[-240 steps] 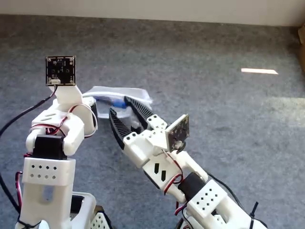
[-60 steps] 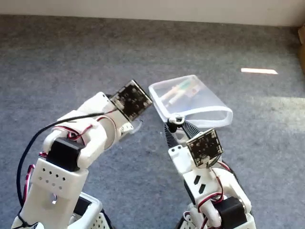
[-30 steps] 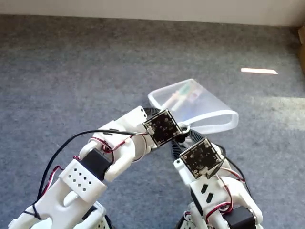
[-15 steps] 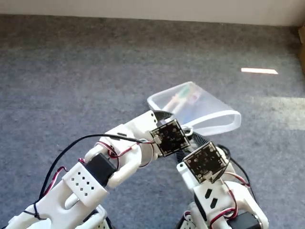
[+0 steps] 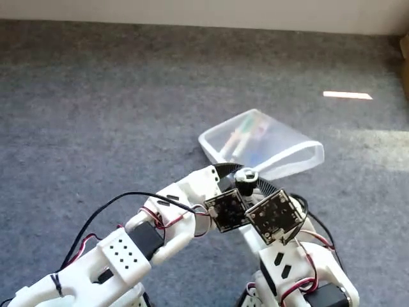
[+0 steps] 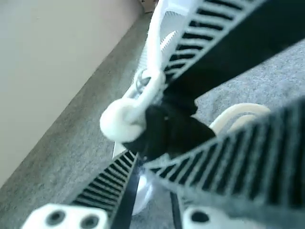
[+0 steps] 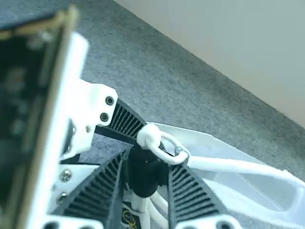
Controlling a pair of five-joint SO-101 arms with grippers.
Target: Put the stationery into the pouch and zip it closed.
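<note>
1. A translucent white plastic pouch (image 5: 275, 148) is seen over the grey carpet (image 5: 128, 96), in front of both arms. Whether it rests on the carpet or is lifted cannot be told.
2. The stationery (image 5: 246, 135), i.e. a few pens w/ green and pink parts, is seen through the pouch wall, already inside.
3. The white zip edge of the pouch is bowed open, so the zip is not yet closed.
4. A small round white ball (image 5: 245, 176) on a metal ring is attached at the pouch corner nearest to the arms.
5. The right gripper (image 7: 143, 164) is placed at this corner. Its black ribbed fingers (image 7: 188, 191) are brought nearly together and a dark piece just under the white ball is clamped btw. them.
6. The left gripper (image 5: 223, 171) is placed at the same corner, just beside the right gripper, and the white ball (image 6: 118, 125) is seen very close in its wrist view. If it is closed on anything cannot be told.
7. A pale wall strip (image 5: 192, 11) is seen at the far edge, and a bright light patch (image 5: 348, 95) lies on the carpet, well apart from the pouch.
</note>
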